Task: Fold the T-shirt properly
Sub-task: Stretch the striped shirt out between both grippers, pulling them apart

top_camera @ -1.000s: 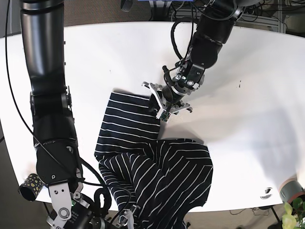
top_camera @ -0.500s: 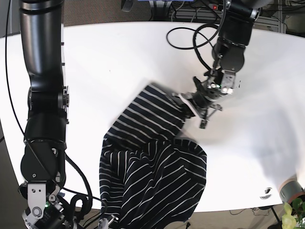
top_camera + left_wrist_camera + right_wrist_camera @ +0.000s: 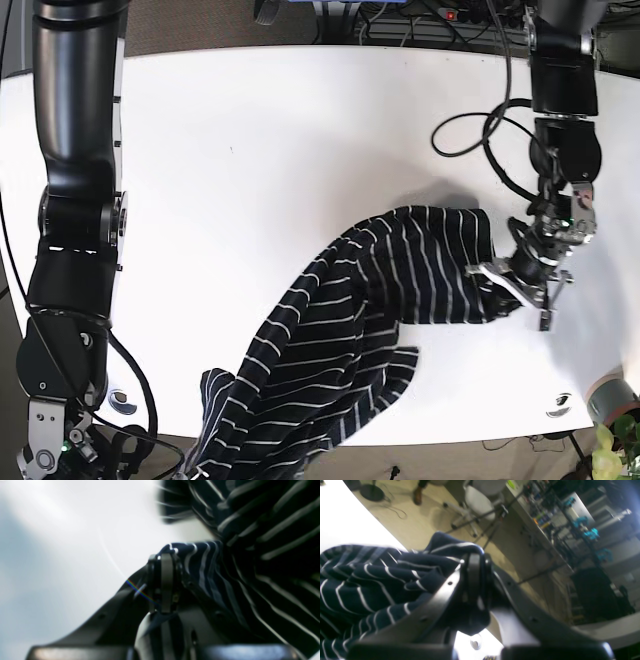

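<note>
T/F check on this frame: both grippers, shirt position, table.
1. The left gripper is shut on the T-shirt. True.
2. The right gripper is open and empty. False: it is shut on striped fabric.
3. The shirt lies folded flat in a neat rectangle. False: it is stretched out and rumpled between the two grippers.
4. The shirt is dark with thin white stripes. True.
5. The table is white. True.
</note>
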Available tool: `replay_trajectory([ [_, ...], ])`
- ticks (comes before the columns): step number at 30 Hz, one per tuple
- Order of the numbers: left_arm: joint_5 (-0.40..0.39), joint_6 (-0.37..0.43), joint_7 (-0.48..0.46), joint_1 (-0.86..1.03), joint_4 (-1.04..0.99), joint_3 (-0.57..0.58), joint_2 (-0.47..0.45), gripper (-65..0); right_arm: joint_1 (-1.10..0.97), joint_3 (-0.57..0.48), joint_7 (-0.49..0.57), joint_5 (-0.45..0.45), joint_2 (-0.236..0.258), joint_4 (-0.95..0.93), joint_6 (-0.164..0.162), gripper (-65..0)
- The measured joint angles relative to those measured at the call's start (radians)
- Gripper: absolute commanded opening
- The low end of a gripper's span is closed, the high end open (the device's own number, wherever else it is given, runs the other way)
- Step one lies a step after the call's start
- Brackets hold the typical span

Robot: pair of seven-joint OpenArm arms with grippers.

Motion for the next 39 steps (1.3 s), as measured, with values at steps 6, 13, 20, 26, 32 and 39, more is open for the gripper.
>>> replay_trajectory([
  [6,-0.074,0.008,-0.012,-0.076,0.002,-0.073,-0.109,-65.0,0.0,0.0,0.001,0.001,0.022,0.0,0.0,-65.0],
  [13,-0.129,0.005,-0.005,-0.102,0.003,-0.139,-0.174,-65.0,-0.037,0.093,-0.003,0.002,0.045,0.0,-0.001,-65.0],
  [20,-0.135,0.004,-0.003,-0.08,0.004,-0.226,-0.223,-65.0,-0.177,0.19,-0.032,0.001,0.078,0.006,0.0,-65.0],
  [26,-0.132,0.007,0.005,0.023,0.007,-0.297,-0.24,-65.0,-0.365,0.301,-0.066,0.0,0.082,0.142,-0.005,-65.0],
  [32,-0.145,-0.081,0.001,0.127,0.047,-0.352,-0.229,-65.0,-0.586,0.398,-0.111,0.018,0.031,0.316,-0.002,-65.0],
  [39,-0.123,-0.079,0.002,0.286,0.065,-0.437,-0.221,-65.0,-0.835,0.491,-0.119,0.0,-0.013,0.442,-0.006,-65.0],
])
